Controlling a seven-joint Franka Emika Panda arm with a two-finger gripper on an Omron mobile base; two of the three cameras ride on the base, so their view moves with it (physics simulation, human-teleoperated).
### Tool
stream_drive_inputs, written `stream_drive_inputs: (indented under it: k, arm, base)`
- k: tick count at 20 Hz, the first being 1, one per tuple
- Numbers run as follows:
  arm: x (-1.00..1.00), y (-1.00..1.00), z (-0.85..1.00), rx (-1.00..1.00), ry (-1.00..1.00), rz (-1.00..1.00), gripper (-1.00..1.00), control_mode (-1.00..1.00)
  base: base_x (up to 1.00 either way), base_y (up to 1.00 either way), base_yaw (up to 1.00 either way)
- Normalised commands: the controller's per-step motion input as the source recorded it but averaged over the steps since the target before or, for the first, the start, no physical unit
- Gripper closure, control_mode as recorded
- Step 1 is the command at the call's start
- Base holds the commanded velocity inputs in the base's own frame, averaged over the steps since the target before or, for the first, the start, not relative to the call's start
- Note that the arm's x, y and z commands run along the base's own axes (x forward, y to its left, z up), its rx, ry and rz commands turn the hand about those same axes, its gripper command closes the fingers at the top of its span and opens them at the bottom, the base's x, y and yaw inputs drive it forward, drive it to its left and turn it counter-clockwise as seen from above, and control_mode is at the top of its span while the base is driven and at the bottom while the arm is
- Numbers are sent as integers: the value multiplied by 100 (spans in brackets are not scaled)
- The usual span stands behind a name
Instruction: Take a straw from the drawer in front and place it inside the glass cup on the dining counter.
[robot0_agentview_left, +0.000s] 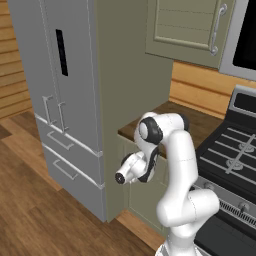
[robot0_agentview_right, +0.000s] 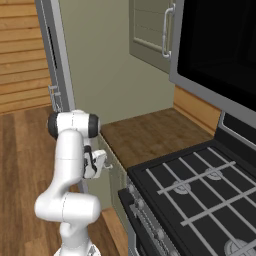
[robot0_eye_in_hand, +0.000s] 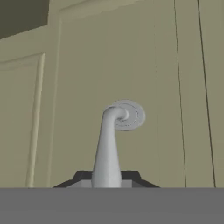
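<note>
A: One handle (robot0_eye_in_hand: 107, 148), and the gripper (robot0_eye_in_hand: 106, 180) is shut tight on it. The silver bar runs down from its round mount on the drawer (robot0_eye_in_hand: 131, 65) front and passes between the two dark fingertips (robot0_eye_in_hand: 131, 177), which pinch it near its free end.

B: Where is the straw?

A: Presumably inside the drawer, which looks closed, its green panel flat in the hand view. From the base views the arm (robot0_agentview_left: 175, 170) reaches into the cabinet front below the brown counter (robot0_agentview_right: 150, 132), beside the stove (robot0_agentview_right: 200, 190).

B: What could go wrong from here?

A: The grip sits near the end of a smooth, rounded bar. If the pull angles off the drawer's travel, the fingers could slide off and the drawer would stay shut. A pull that is too quick could do the same.

B: Anything else?

A: The arm is folded close to the cabinet. Pulling straight back may crowd the elbow, so the base might need to give room. And a jerked drawer could roll the thin straw somewhere awkward to pick.
</note>
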Motion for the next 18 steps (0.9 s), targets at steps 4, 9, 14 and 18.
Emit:
stream_drive_inputs:
  k: [4, 9, 14, 18]
  arm:
    - [-70, 52, -1, 0, 0, -6, 100, -100]
    - [-83, 54, -2, 0, 0, -5, 100, -100]
    - [-81, 57, 0, 0, -2, -5, 100, -100]
    - [-63, 67, 0, 0, -4, -7, 100, -100]
  base:
    - [0, 0, 0]
    - [0, 0, 0]
    - [0, 0, 0]
    - [0, 0, 0]
